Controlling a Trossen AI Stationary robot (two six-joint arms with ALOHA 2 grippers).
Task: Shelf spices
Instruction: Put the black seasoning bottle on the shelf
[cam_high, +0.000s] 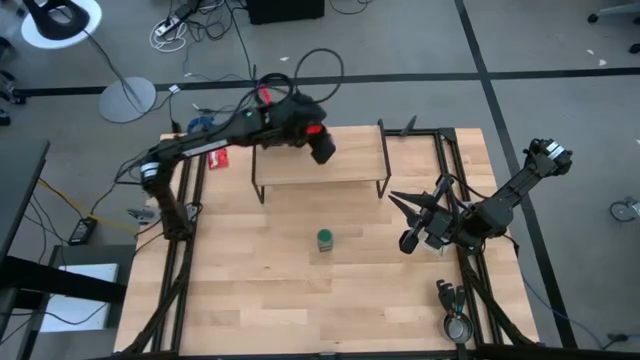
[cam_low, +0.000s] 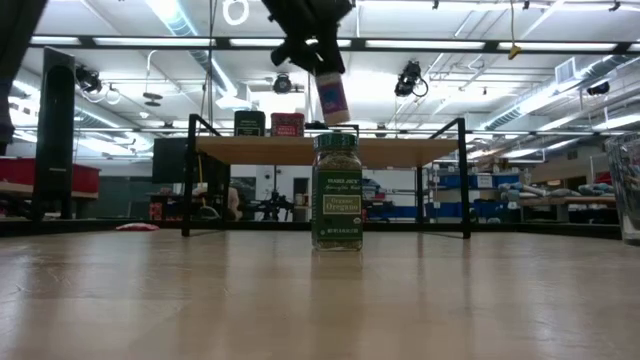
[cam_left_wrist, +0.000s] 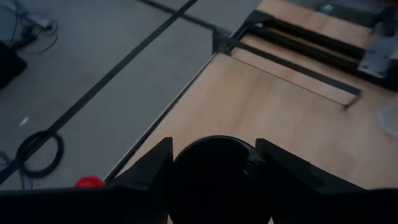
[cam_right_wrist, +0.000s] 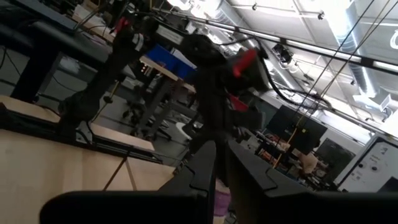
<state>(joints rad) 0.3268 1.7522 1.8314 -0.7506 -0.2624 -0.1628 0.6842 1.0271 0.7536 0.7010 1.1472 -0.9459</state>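
From above, the left end effector (cam_high: 322, 148) covers whatever it carries — only the low view shows a jar (cam_low: 333, 97) under it, cap and upper part lost in the dark fingers. The left wrist view gives just a round dark top (cam_left_wrist: 214, 177) between the fingers, cut by the edge. On the shelf (cam_low: 400, 150), the two tins' (cam_low: 249, 123) labels are too small to read.

1. Ceiling strip lights (cam_low: 450, 44) are glaring across the low view's top, silhouetting objects.
2. The table (cam_low: 320, 300) is reflecting a soft sheen.
3. The left wrist view is blurring its dark foreground.
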